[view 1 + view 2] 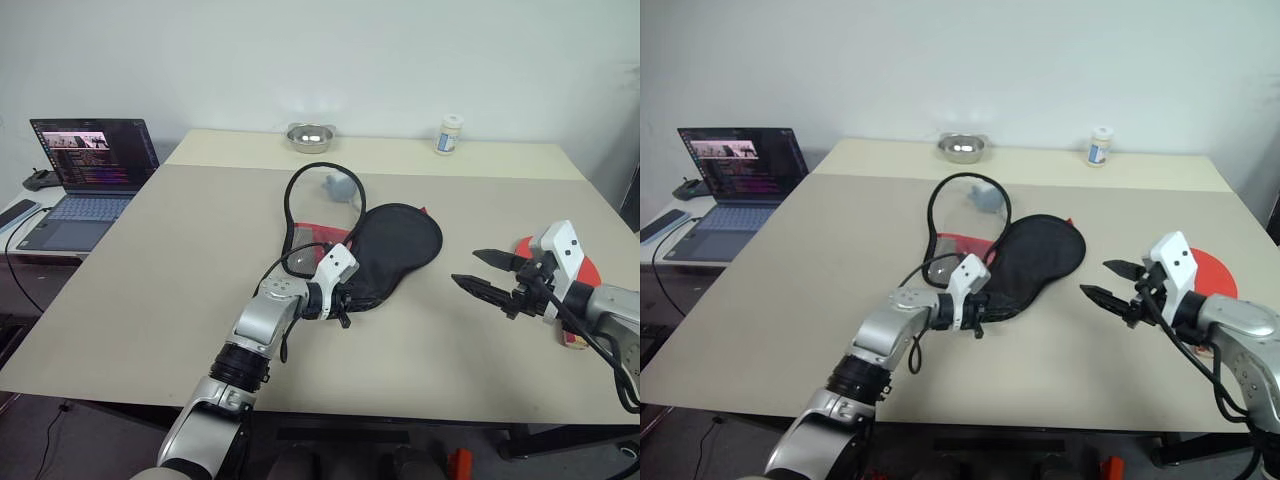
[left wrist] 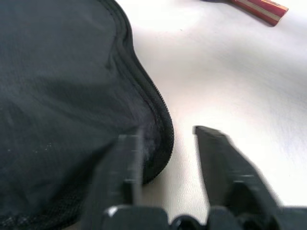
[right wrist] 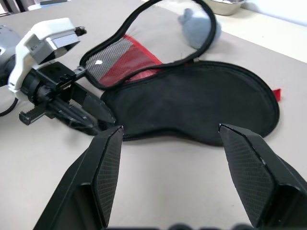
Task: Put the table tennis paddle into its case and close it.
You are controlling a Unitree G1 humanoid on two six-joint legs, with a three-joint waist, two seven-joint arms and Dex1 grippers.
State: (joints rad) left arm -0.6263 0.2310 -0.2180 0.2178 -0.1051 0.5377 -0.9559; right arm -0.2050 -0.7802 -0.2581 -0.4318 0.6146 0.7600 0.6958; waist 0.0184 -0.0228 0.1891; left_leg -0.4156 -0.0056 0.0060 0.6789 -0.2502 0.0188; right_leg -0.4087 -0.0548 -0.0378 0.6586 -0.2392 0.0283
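On the beige table (image 1: 150,300), the case (image 1: 395,250) lies unzipped, black half flat, clear-windowed flap (image 1: 320,205) folded away. At the case's narrow end, the left gripper (image 3: 72,112) stands parted, one finger (image 2: 124,167) over the zip edge, gripping nothing. Right of the case, the right gripper (image 1: 487,275) hangs spread and empty. The table tennis paddle (image 1: 1210,275) lies beyond that arm.

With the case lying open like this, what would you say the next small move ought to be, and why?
Probably the right gripper should move in to hold the case's black half; the table tennis paddle lies on the table behind that gripper, outside the case. Its fingers are open and empty, and the left gripper, open, sits at the case's narrow end with the clear flap raised.
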